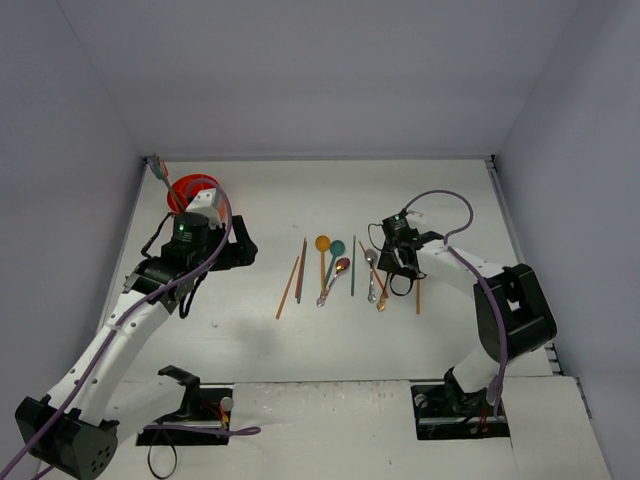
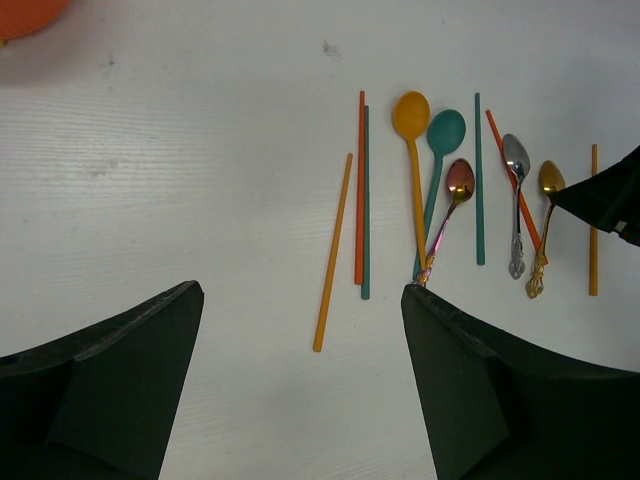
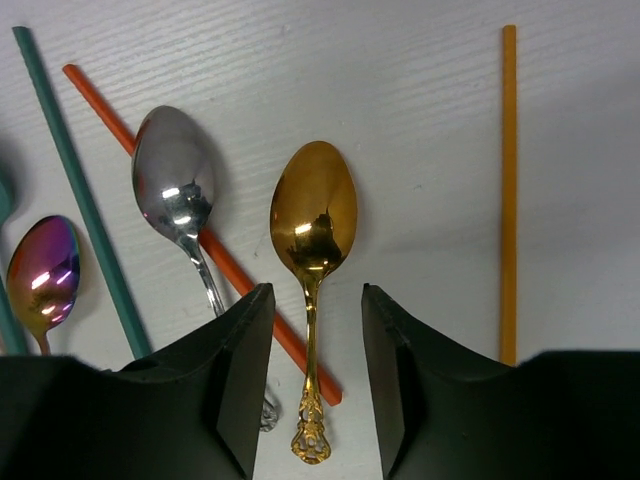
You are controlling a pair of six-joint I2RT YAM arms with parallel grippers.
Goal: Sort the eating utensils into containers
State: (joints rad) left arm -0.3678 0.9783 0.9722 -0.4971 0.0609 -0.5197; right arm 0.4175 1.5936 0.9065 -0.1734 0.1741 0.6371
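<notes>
Right gripper (image 3: 316,310) straddles gold spoon (image 3: 312,215) handle; fingers part-closed, gaps both sides, no grip. Left gripper (image 2: 302,300) spread wide, empty, over table (image 2: 200,180). Cup (image 1: 190,188) far-left corner. Other utensils (image 1: 340,268) in row mid-table.

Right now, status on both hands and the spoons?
Left hand open, empty. Right hand straddling gold spoon handle, not clamped. Red chopstick tip lies in the gap too.

red chopstick (image 3: 110,108) and silver spoon (image 3: 175,185) crowd the gold spoon (image 3: 314,210).

Orange cup (image 2: 25,12) cut off at left wrist view's corner
</notes>
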